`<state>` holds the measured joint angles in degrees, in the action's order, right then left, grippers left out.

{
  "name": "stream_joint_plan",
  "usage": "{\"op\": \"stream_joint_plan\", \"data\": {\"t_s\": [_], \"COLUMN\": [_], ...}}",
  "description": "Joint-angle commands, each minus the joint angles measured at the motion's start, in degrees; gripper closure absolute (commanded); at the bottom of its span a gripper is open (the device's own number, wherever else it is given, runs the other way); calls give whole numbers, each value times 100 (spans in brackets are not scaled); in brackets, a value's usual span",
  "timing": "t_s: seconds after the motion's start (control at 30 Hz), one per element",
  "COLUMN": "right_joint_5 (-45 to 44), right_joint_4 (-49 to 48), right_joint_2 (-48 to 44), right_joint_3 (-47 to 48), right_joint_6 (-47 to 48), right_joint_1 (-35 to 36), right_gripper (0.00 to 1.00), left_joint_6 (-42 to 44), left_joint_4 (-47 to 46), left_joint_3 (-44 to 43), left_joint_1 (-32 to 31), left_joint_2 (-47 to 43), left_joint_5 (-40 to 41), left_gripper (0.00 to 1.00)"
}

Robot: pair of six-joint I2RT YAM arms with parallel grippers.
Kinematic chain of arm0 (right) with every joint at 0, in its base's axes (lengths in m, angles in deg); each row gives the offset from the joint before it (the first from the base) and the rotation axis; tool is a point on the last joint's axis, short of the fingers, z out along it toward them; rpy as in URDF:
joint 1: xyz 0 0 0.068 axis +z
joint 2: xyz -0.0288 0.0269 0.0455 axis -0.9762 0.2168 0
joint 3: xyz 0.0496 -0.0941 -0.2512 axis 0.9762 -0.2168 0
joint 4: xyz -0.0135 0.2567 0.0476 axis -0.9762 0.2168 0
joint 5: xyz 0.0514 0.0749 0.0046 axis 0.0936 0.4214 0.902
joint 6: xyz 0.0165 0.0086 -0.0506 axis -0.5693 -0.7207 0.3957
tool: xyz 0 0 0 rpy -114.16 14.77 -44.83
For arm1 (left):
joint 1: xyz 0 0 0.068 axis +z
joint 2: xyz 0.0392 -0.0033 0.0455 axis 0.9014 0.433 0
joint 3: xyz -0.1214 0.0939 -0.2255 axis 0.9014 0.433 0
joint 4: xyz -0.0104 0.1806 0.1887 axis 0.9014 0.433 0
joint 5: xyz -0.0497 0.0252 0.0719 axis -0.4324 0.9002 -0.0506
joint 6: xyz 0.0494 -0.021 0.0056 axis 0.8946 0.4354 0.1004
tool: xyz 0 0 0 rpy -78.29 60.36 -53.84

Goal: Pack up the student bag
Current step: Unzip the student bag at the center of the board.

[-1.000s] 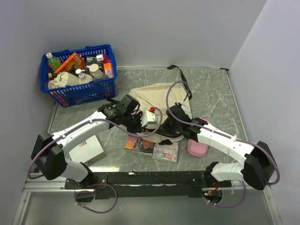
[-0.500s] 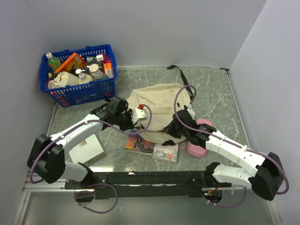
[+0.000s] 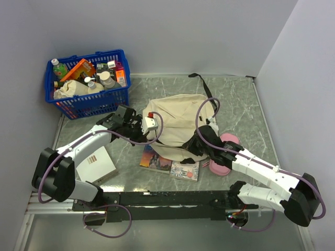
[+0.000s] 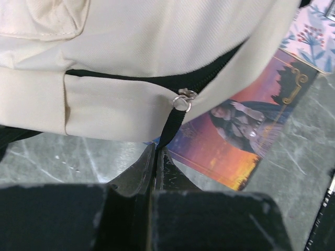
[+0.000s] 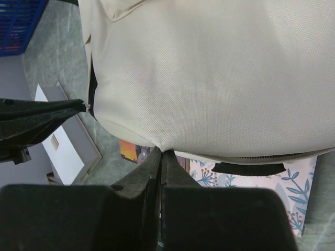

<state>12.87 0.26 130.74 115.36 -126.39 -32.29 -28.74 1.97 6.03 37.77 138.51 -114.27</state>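
Observation:
The cream-beige student bag (image 3: 175, 123) lies mid-table with black straps trailing behind it. My left gripper (image 3: 141, 129) is at its left edge. In the left wrist view the fingers (image 4: 156, 152) are shut on the black zipper pull tab (image 4: 170, 124), which hangs from a metal ring (image 4: 183, 101) on the bag's dark zip line. My right gripper (image 3: 196, 147) is at the bag's near right edge. In the right wrist view it (image 5: 163, 152) is shut on a pinch of the bag's fabric edge (image 5: 220, 73), lifted off the table.
Two picture books (image 3: 156, 159) (image 3: 185, 170) lie under the bag's near edge. A white book (image 3: 97, 164) lies at the left. A pink pouch (image 3: 222, 157) sits behind my right arm. A blue basket (image 3: 88, 83) full of bottles stands at the back left.
My left gripper has moved left with the zipper tab. My right gripper has drawn back toward the near edge, holding the bag fabric. More of the bag shows.

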Motion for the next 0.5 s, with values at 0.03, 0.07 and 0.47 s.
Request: {"op": "stream_joint_plan", "data": {"t_s": [0.03, 0.07, 0.47], "right_joint_5": [-840, -805, 1511], "right_joint_4": [625, 589, -1995], "right_joint_2": [-98, 59, 26], "right_joint_3": [-11, 120, -441], "right_joint_6": [531, 706, 4193], "right_joint_1": [-89, -89, 341], "right_gripper": [100, 98, 42], "left_joint_6": [337, 232, -297], "left_joint_4": [1083, 1127, 890], "left_joint_3": [-42, -103, -465], "left_joint_1": [354, 337, -147], "left_joint_2": [-345, -415, -143], "left_joint_5": [378, 159, -90], "left_gripper": [99, 99, 99]}}
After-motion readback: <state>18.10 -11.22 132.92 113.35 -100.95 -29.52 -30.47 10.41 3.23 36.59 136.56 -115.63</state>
